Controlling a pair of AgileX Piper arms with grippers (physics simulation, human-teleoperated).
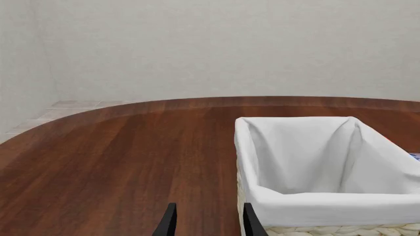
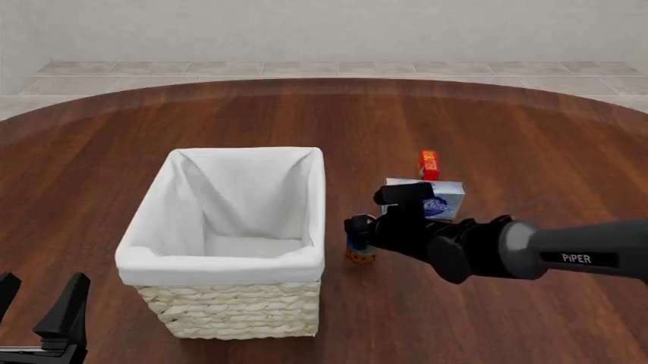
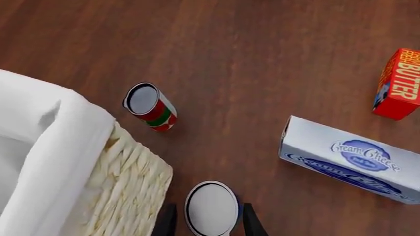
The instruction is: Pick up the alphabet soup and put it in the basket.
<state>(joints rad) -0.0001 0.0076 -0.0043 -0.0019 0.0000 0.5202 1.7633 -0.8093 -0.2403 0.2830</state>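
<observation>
right jaws straddle alphabet soup (image 3: 211,208), grip unclear | can upright beside basket (image 2: 228,267) | left gripper (image 1: 208,222) parted

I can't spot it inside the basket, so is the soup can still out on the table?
Out. The alphabet soup stands upright on the table beside the basket, between the right gripper fingers.
</observation>
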